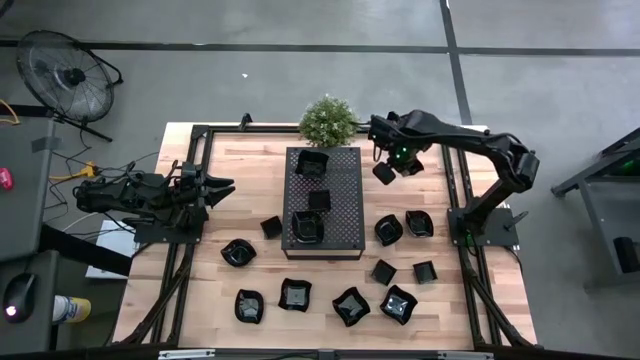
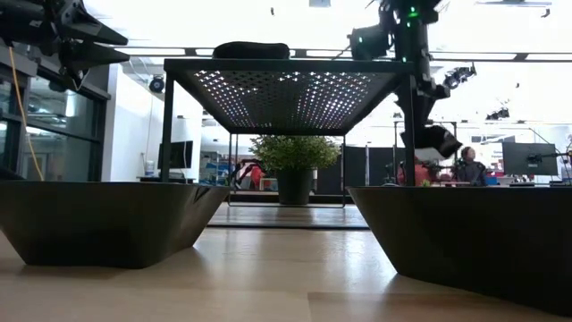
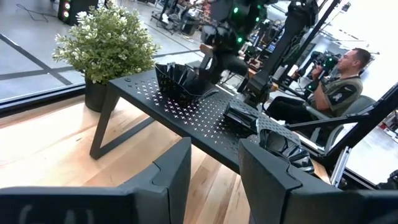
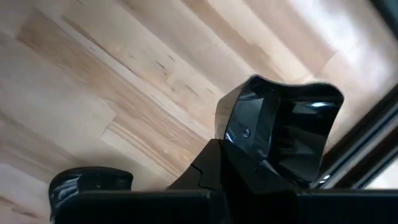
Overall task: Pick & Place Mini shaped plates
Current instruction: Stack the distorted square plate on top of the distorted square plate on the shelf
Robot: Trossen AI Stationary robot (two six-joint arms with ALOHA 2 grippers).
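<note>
Several mini shaped plates, small glossy black dishes, lie loose on the wooden table's near half, among them one [image 1: 351, 305] and one [image 1: 238, 252]. Three more, such as one [image 1: 312, 162], sit on the black perforated stand [image 1: 340, 215]. My right gripper [image 1: 384, 172] is to the right of the stand's far end, high above the table, shut on one squarish plate [image 4: 280, 124]. At the table's left side my left gripper [image 1: 218, 187] points level toward the stand, open and holding nothing. My right gripper holds the squarish plate by one side of its rim [image 4: 239, 146], pinched between the two fingers. The fingers come from above, pointing down. The plate [image 2: 438, 139] hangs tilted at the fingertips, lifted well clear of the table.
A potted plant [image 1: 327, 120] stands at the far edge behind the stand. Two plates [image 1: 389, 229] [image 1: 419, 224] lie on the table nearer than my right gripper. Black frame rails [image 1: 190, 160] run along the table's sides. In the room beyond, a person sits [image 3: 339, 87].
</note>
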